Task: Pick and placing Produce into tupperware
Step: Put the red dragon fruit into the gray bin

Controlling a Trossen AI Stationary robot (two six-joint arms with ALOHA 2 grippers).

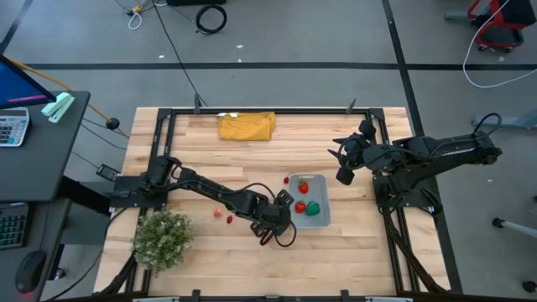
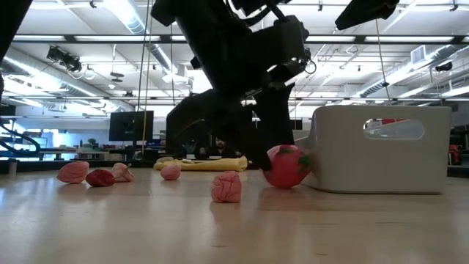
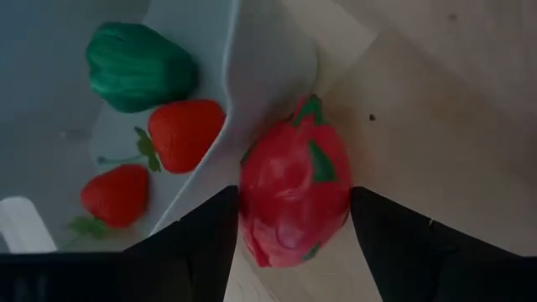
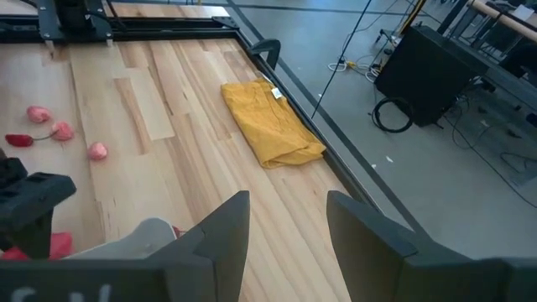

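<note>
The pale tupperware (image 1: 323, 180) stands right of the table's middle and holds a green piece (image 3: 138, 65) and two red strawberries (image 3: 185, 132). A red-pink fruit with green scales (image 3: 294, 189) rests on the table against the tupperware's outer wall (image 3: 252, 75). My left gripper (image 3: 294, 195) is open, slanting down, with one finger on either side of this fruit. My right gripper (image 4: 285, 210) hangs open and empty, high over the table's right side. Several small pink and red pieces (image 2: 226, 187) lie loose on the wood to the left. My left gripper's two fingers (image 3: 205, 243) stand close along the two sides of the red-pink fruit, coming at it from above at a slant. I cannot tell whether they touch it. The fruit sits on the table, leaning on the tupperware's wall.
A mustard-yellow folded cloth (image 1: 247, 126) lies at the far edge. A bushy pale-green plant (image 1: 162, 239) stands at the near left. Bare wood lies between the cloth and the tupperware. A black frame (image 1: 168, 113) borders the table.
</note>
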